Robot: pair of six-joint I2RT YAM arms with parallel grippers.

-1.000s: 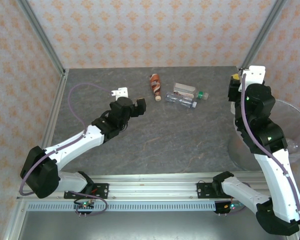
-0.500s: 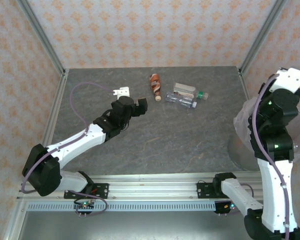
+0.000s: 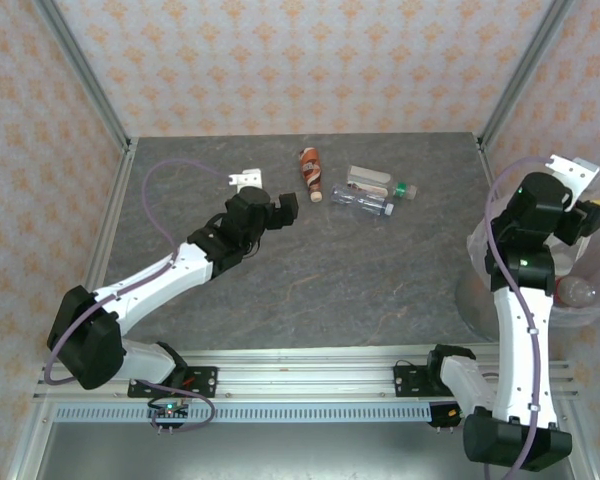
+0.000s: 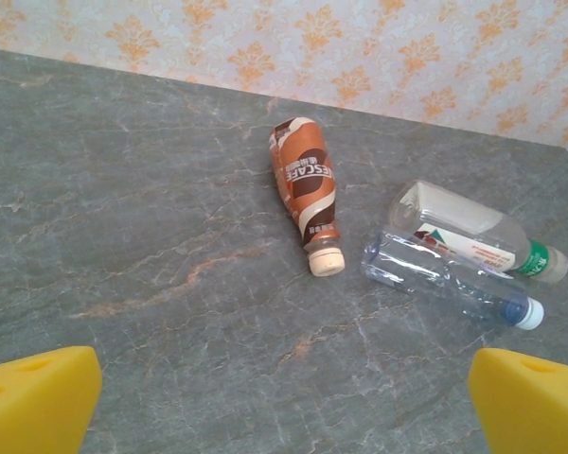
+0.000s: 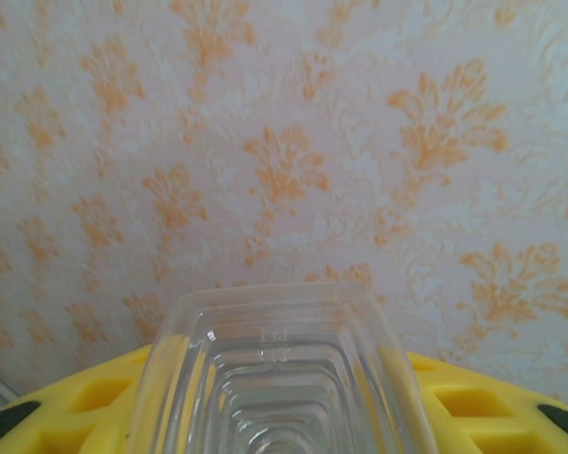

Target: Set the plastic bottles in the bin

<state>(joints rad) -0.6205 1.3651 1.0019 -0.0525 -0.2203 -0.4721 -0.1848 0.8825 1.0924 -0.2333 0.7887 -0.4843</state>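
Clamping a bottle (image 5: 279,378), right gripper (image 3: 590,212) had bin (image 3: 478,255) below its jaws — off-centre drop could clip the rim; left gripper (image 4: 284,402) gaped.

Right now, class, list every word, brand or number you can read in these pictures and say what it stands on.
"ESCAFE": along the label of the brown bottle; any letter before it curves out of sight.
Print on the white label of the green-capped bottle: too small to read.
Raised marks on the clear bottle in the right wrist view: blurred.
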